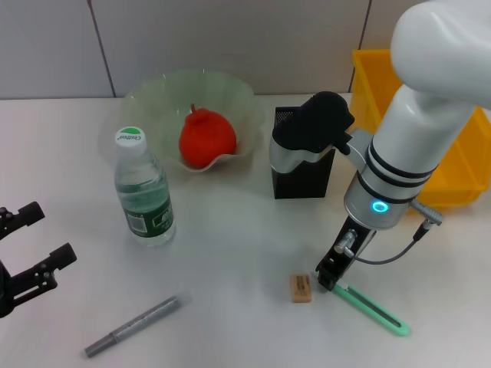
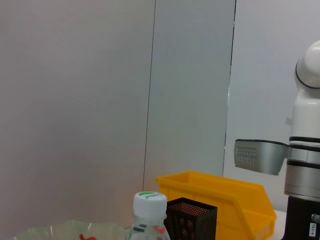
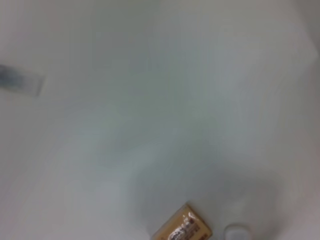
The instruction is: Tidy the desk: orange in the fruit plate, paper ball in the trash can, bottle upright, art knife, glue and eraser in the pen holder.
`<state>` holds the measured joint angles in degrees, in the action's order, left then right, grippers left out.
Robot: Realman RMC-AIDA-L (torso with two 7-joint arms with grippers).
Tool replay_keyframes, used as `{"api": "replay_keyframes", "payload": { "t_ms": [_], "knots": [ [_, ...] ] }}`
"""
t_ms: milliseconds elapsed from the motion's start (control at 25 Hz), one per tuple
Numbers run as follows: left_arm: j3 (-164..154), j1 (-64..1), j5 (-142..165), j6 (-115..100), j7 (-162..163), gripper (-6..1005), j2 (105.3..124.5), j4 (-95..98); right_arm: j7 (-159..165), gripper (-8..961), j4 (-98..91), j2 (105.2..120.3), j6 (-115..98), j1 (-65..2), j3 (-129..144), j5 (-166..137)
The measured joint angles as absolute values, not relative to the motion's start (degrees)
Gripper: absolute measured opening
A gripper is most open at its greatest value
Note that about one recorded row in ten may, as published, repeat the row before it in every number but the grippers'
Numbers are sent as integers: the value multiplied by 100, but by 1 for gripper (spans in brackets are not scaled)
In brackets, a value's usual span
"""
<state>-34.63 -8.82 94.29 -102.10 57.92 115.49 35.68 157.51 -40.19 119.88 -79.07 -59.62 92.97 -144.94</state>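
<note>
While the left gripper (image 1: 31, 245) waits with jaws spread wide at the table's near left edge, the eraser (image 1: 301, 287) lies just left of the right gripper (image 1: 328, 277) — which sits at the green art knife's (image 1: 374, 307) far end, jaw state unclear — its long axis trailing rightward.
</note>
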Motion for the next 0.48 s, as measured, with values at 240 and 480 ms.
{"api": "replay_keyframes", "payload": {
  "t_ms": [240,480],
  "knots": [
    [-3463,-871,9421,-10211,5792,809,11549,3568,15745,175,-4137,11980,-7976,-5918,9270,-14499],
    [-3460,-863,9428,-10213,5792,809,11549,3568,15697,170,-5355,11911,-8626,-5600,8787,-14689]
  ]
}}
